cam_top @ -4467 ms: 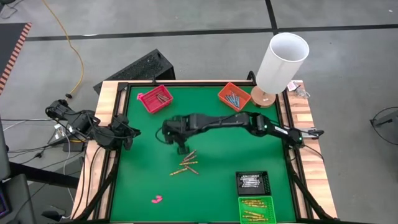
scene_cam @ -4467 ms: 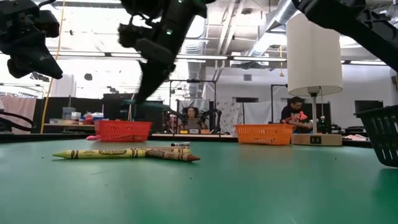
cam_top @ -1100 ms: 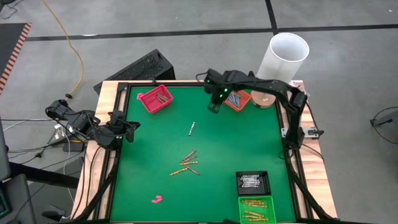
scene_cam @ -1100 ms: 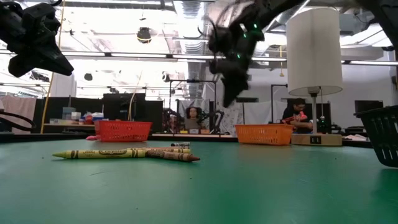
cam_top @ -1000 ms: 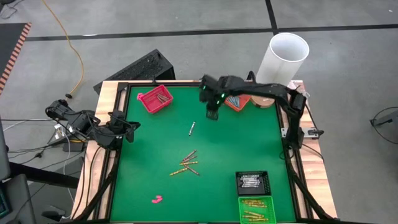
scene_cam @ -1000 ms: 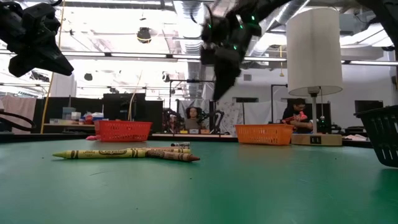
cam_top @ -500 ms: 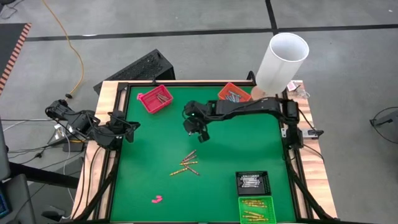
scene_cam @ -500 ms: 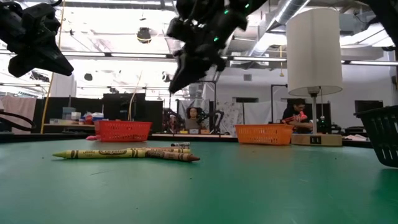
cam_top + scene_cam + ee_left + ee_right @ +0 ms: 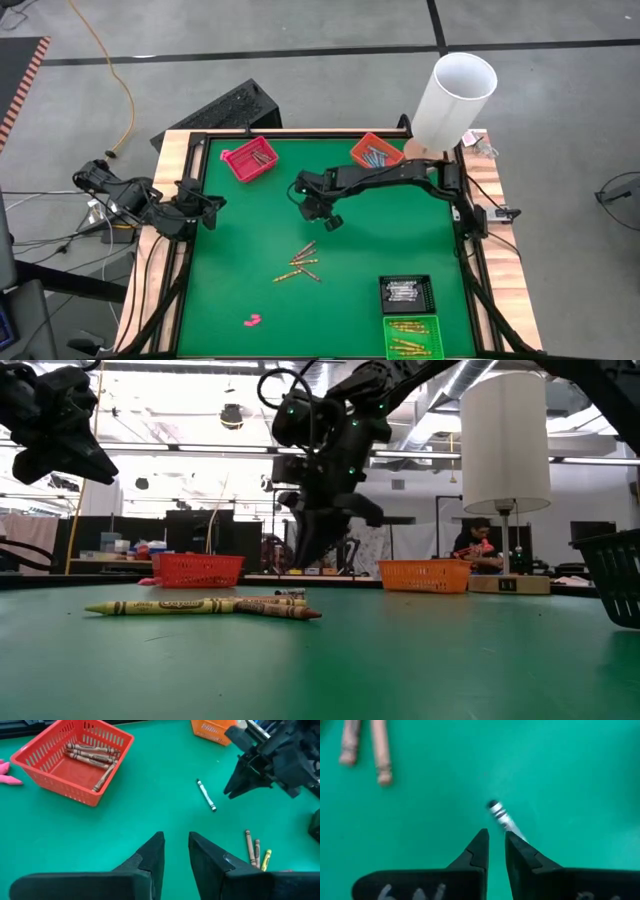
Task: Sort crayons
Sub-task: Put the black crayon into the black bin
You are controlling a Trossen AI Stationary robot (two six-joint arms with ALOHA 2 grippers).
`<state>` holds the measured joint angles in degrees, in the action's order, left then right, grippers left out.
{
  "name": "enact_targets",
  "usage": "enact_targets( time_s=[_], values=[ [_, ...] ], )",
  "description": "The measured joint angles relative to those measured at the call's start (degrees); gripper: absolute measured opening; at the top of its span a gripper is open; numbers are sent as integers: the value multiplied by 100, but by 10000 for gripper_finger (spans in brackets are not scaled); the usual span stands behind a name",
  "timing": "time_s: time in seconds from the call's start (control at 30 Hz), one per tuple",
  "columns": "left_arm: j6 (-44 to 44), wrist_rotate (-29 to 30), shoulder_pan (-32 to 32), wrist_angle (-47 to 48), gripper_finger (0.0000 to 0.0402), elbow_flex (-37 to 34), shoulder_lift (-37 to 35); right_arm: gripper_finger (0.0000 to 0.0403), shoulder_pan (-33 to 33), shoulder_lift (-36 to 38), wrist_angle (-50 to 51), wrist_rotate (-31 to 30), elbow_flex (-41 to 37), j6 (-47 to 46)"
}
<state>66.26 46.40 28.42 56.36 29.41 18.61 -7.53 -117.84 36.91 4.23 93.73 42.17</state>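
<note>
**Right pincer low over a lone grey crayon**

While the left arm waits at the table's left edge, its left pincer (image 9: 175, 851) hangs above the green felt with the two fingers a narrow gap apart and nothing between them. Reaching in from the right side, the other arm stretches across the table (image 9: 400, 250) toward its middle, and the right pincer (image 9: 495, 847) points down just above a single white-grey crayon (image 9: 502, 819) lying on the felt. Its fingers stand close together with only a slim slot between them, and the crayon's near end runs in under the tips; whether they touch it cannot be told.

That lone crayon (image 9: 205, 795) lies apart from a small cluster of brown and yellow crayons (image 9: 303, 262) nearer the table's centre front; in the low view the cluster shows as a yellow-green crayon (image 9: 165, 606) end to end with a brown one.

At the far left corner stands a red basket (image 9: 250, 160) holding reddish-brown crayons. An orange basket (image 9: 374, 154) with blue ones sits at the far right, beside a white lamp (image 9: 452, 97). Near the front right, a green tray (image 9: 412, 337) holds yellow-orange crayons, with a black basket (image 9: 406, 293) just behind it. A pink lump (image 9: 251, 321) lies near the front left.
</note>
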Motion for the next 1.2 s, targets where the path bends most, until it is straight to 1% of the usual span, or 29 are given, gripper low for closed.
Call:
enact_targets(
  time_s=[0.23, 0.33, 0.5, 0.63, 0.7, 0.8, 0.93, 1.0, 1.1, 1.2],
  values=[
    [25, -3, 0, -3, 103, 0, 66, 59, 14, -48, 12, -84, 1, 889],
    [76, -5, 0, -7, 106, 0, 63, 59, 37, -48, -69, -144, 33, 1040],
    [200, -5, -1, -7, 106, 0, 63, 59, 73, -48, -722, -182, 38, 710],
    [238, -6, 0, -9, 106, 0, 63, 59, 184, -48, -1123, -221, 39, 630],
    [283, -5, 0, -9, 106, 0, 63, 59, 255, -48, -1178, -239, 39, 21],
    [328, -8, -2, -9, 106, 0, 63, 59, 342, -55, -1242, -628, 39, -605],
    [400, -8, 0, -9, 106, 0, 63, 59, 358, -59, -1250, -839, 39, -304],
    [461, -8, -1, -11, 106, 0, 63, 59, 354, -59, -1254, -905, 39, -424],
    [522, -8, 0, -11, 106, 0, 63, 59, 354, -59, -1162, -1190, 39, -747],
    [579, -8, -1, -11, 106, 0, 63, 59, 356, -61, -1102, -1209, 39, -546]
  ],
)
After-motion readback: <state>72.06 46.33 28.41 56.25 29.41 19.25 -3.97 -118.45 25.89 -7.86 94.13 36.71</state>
